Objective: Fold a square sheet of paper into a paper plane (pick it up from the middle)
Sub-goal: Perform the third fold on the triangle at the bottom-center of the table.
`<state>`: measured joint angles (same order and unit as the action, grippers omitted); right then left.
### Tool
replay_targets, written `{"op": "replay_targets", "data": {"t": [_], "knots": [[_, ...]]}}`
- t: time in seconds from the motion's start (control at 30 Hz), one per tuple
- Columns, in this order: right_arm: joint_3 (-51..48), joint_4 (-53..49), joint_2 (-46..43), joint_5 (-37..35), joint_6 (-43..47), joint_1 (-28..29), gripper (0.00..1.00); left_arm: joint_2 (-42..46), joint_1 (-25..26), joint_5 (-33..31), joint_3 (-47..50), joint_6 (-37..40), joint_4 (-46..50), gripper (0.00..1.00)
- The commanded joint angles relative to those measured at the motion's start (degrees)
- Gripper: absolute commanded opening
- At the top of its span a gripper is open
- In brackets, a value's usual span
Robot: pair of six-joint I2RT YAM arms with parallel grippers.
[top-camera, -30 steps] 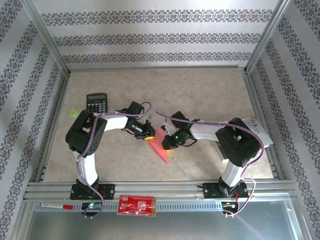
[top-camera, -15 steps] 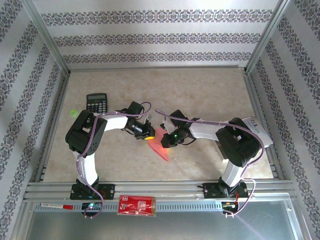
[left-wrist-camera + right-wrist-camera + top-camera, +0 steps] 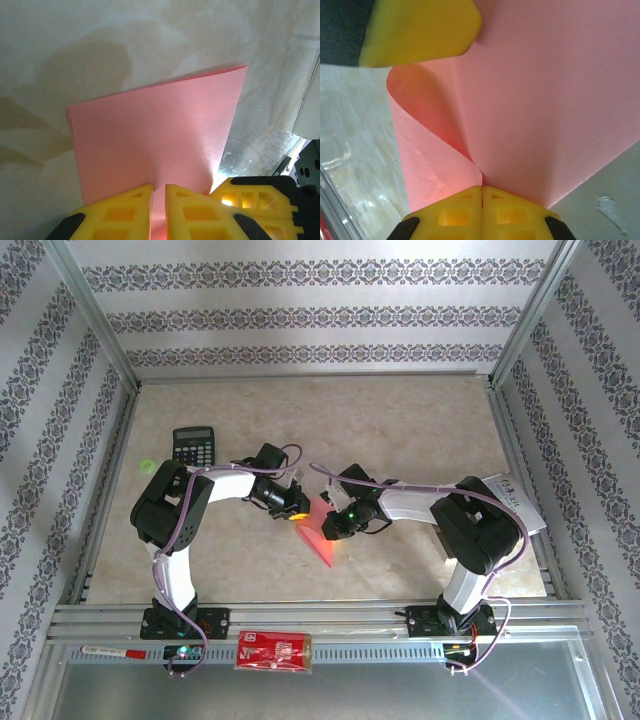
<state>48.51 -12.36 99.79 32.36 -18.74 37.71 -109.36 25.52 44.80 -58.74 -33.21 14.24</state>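
Top external view — both arms meet over the square sheet of paper (image 3: 320, 537) near the middle of the table (image 3: 410, 420).
The left gripper (image 3: 158, 192) is at one edge of the pink-red sheet, yellow jaws almost together on the paper. The right gripper (image 3: 481, 191) is clamped tight where the sheet curls into a fold — a black calculator (image 3: 193, 445) lies apart, far left.

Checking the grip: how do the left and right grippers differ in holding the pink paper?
The left gripper shows a thin gap between its fingers; the right gripper is pressed fully together. The paper spreads flat from the left gripper, but curls beside the right gripper. Only the right gripper pinches it.
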Motion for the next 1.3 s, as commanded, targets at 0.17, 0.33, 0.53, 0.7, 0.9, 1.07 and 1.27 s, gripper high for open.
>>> {"op": "replay_targets", "data": {"t": [0.17, 0.33, 0.53, 0.7, 0.9, 1.07, 1.27], "knots": [[-0.14, -0.1, 0.28, -1.31, -0.79, 0.79, 0.02, 0.17, 0.67, -1.83, 1.59, 0.45, 2.9, 0.15], [-0.42, -0.82, 0.41, -1.67, -0.37, 0.83, 0.02, 0.05, 0.74, -1.77, 1.52, 0.23, 2.81, 0.15], [-1.43, -1.84, 1.08, -2.88, 0.14, 0.7, 0.01, 0.68, 0.73, -1.32, 0.24, -0.42, 2.67, 0.18], [-2.34, -2.04, 1.02, -3.5, 0.11, 0.7, 0.01, 2.94, 0.64, -1.56, -2.17, -1.64, 2.75, 0.24], [-2.86, -2.37, 0.76, -4.06, -0.04, 0.66, 0.0, 6.93, 0.08, -2.52, -3.61, -3.39, 2.59, 0.32], [-3.59, -1.79, 0.41, -4.51, -1.05, 0.67, 0.0, 13.59, -1.04, -6.74, 0.05, -4.82, 2.87, 0.32], [-4.38, -0.83, 0.5, -4.89, -2.42, 0.64, 0.0, 26.19, 2.08, -8.39, 14.05, -13.11, -3.67, 0.1]]}}
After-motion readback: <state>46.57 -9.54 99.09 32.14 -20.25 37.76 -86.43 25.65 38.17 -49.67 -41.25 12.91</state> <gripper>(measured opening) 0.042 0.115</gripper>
